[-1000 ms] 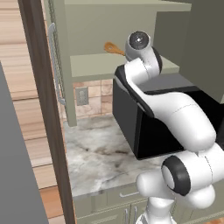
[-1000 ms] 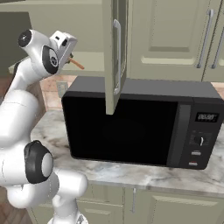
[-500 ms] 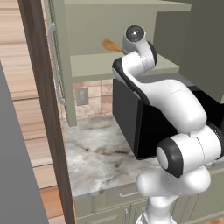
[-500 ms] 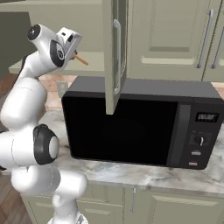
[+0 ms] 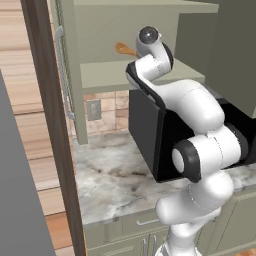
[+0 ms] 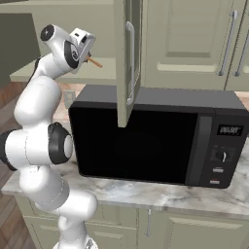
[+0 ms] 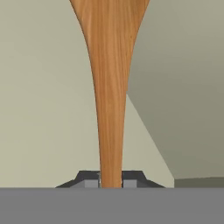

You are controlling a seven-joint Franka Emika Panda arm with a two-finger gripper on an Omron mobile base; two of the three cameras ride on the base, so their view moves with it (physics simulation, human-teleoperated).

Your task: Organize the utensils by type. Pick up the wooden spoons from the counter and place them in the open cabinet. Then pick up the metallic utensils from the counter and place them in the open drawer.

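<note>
We saw an orange-tan spoon (image 7: 110,87) with fine wood grain, pale sage-green cabinet (image 5: 107,35) walls, a grey-white marbled worktop (image 5: 112,175) with darker veins, a black microwave (image 6: 146,141), and dark grey fingers (image 7: 89,179).

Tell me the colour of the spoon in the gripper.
Orange-tan wooden spoon with visible grain; hand view shows it best.

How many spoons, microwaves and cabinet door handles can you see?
Spoon: 1
Microwave: 1
Handles: 4
Total: 6
</note>
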